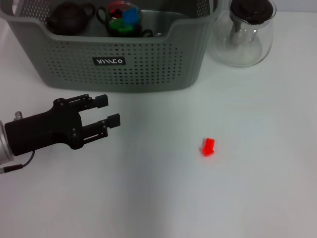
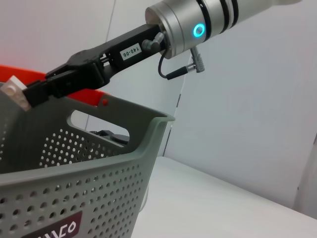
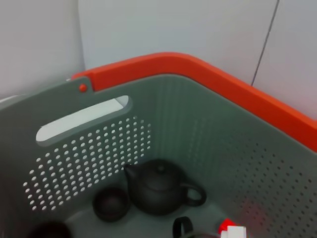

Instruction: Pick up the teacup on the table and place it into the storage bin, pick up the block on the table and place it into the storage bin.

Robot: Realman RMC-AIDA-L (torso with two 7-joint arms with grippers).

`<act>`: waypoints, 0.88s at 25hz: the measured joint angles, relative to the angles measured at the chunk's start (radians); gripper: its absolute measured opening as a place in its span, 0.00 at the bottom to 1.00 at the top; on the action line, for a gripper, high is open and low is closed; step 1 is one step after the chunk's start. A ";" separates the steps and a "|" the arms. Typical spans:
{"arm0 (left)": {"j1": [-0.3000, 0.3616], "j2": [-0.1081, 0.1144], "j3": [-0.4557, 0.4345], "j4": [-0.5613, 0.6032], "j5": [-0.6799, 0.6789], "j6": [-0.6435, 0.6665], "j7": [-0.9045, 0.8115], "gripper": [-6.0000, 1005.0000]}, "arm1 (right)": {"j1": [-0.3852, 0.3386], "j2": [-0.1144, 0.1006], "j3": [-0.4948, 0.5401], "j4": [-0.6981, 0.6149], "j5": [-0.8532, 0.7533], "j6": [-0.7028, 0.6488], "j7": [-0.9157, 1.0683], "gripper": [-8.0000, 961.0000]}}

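Left hand (image 1: 110,110) open over white table (image 1: 158,198) — block (image 1: 208,147) apart.

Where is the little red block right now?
In the head view the red block lies alone on the white table, toward the robot's right, in front of the storage bin and well apart from the left gripper.
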 joint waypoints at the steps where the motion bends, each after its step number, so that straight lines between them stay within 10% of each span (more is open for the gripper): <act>1: 0.000 0.001 0.000 -0.002 0.000 -0.001 0.000 0.64 | -0.002 -0.001 0.000 -0.003 0.001 0.000 0.000 0.13; 8: 0.000 0.004 -0.001 -0.007 0.000 -0.006 0.002 0.64 | -0.077 0.001 0.001 -0.137 0.010 -0.010 -0.008 0.27; 15: 0.001 0.006 -0.012 -0.007 0.000 0.000 0.002 0.64 | -0.494 -0.003 -0.013 -0.705 0.433 -0.129 -0.214 0.60; 22: -0.001 0.006 -0.013 -0.006 0.000 -0.006 0.002 0.64 | -0.859 -0.024 0.215 -1.016 0.677 -0.734 -0.503 0.71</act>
